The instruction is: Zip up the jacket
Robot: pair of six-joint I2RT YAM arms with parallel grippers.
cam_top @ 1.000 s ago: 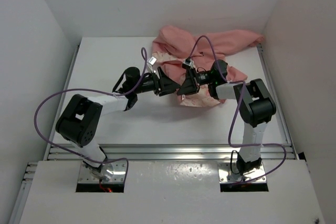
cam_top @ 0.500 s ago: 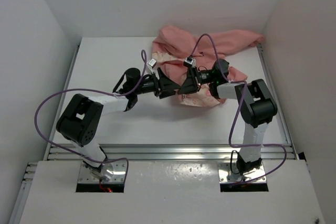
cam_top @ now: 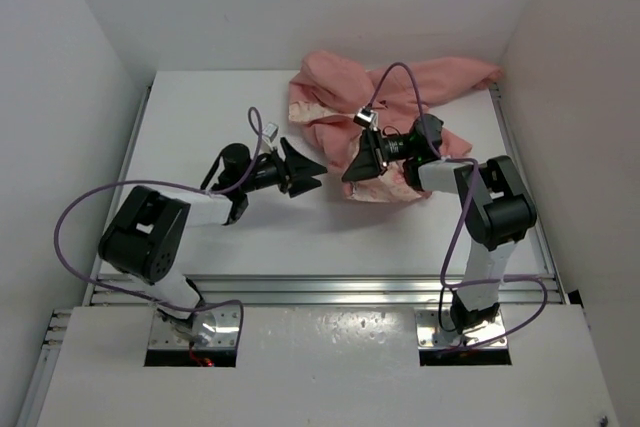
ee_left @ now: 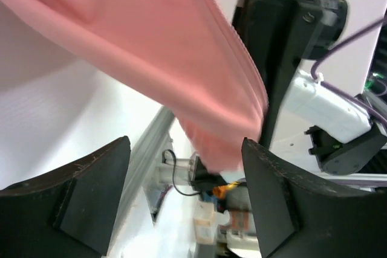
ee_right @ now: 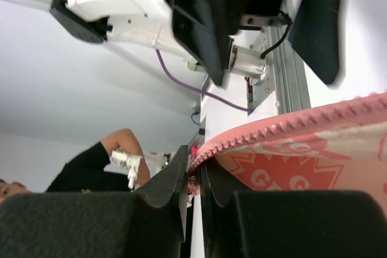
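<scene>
The salmon-pink jacket [cam_top: 400, 87] lies crumpled at the back right of the table, its cream printed lining showing. My right gripper [cam_top: 350, 172] is shut on the jacket's zipper edge [ee_right: 290, 126] at its front left corner; pink zipper teeth run out of the closed jaws in the right wrist view. My left gripper [cam_top: 315, 169] is open and empty, just left of the jacket and apart from it. In the left wrist view a pink fabric fold [ee_left: 151, 46] hangs ahead of the open fingers [ee_left: 91, 191].
White walls enclose the table [cam_top: 200, 117] on three sides. A metal rail [cam_top: 320, 287] runs along the near edge. Purple cables loop over both arms. The right arm's links [ee_left: 290, 46] stand close in front of my left gripper.
My left gripper has stayed open and pulled back to the left. My right gripper stays shut on the zipper edge and has shifted slightly.
</scene>
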